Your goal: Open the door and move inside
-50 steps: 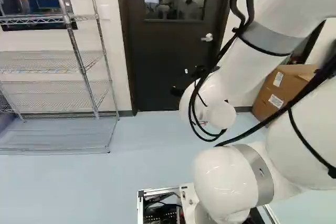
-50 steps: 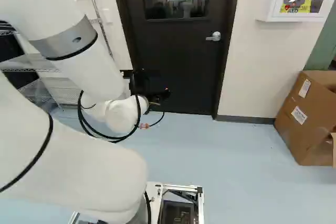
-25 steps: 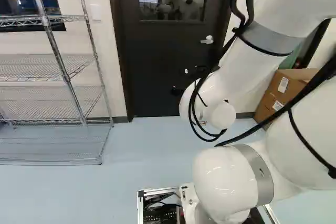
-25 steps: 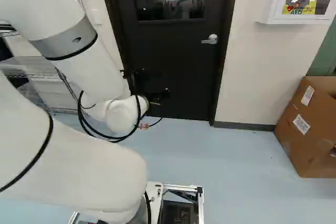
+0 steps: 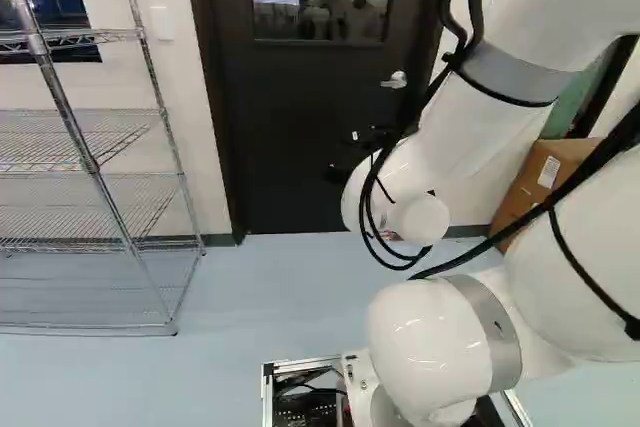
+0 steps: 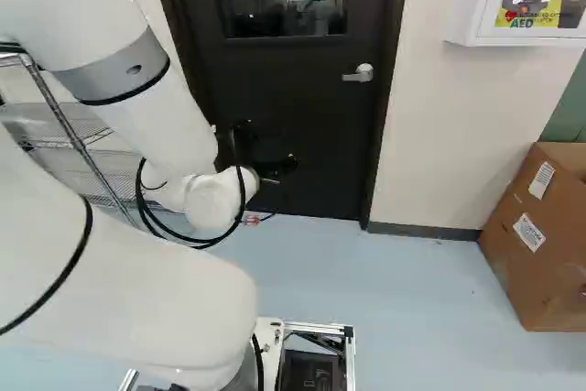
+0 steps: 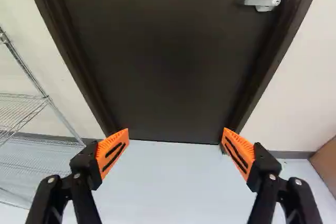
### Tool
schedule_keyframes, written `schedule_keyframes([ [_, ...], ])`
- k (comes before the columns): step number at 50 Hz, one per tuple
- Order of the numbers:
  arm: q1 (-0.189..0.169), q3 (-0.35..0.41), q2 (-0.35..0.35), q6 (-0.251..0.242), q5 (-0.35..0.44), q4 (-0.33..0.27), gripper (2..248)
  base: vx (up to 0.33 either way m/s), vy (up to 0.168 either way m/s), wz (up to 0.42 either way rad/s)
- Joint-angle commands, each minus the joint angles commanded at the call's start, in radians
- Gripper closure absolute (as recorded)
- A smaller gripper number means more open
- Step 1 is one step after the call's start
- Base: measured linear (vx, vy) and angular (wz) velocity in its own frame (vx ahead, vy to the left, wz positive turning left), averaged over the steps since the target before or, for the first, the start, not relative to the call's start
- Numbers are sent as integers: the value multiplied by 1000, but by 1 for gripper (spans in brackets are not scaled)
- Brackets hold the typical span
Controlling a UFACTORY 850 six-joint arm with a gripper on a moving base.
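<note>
Black and shut, the door (image 6: pixel 302 125) stands ahead of the gripper (image 6: pixel 267 149). Its silver handle (image 6: pixel 363 72) is near the door's right edge in the right base view. The gripper's orange pads (image 7: pixel 107 148) are spread wide. Wire shelves (image 5: pixel 75 137) and a brown box (image 6: pixel 536 249) are on the floor (image 6: pixel 403 309).

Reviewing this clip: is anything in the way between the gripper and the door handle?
Nothing visible is. In the wrist view, the open gripper has an unblocked view of the handle on the closed door. The rack and box stand off to either side of the door.
</note>
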Motion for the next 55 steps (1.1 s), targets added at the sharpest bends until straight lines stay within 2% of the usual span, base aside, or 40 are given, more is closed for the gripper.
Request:
schedule_keyframes([
  [55,0,0,0,0,0,0,3,147,-88,3],
])
